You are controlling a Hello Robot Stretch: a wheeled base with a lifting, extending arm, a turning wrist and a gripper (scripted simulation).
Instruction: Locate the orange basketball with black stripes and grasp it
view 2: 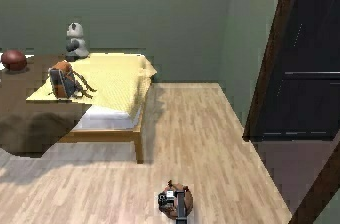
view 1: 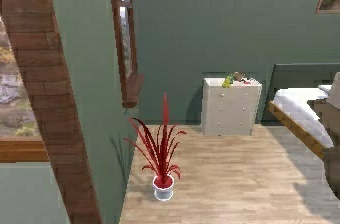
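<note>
Search step seemingly done; approach also done. Round orange-brown basketball [view 2: 15, 60] at bottom centre of arm side view, right at the tool. Tool [view 2: 171, 200] at bottom centre, overlapping basketball; grip state impossible to tell. Likely next: finish grasp of basketball.

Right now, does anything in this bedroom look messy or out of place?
Nothing is spilled or broken, but the bed is cluttered: a backpack lies on the yellow cover, a reddish-brown ball sits farther left, and a brown blanket slumps over the near edge.
</note>
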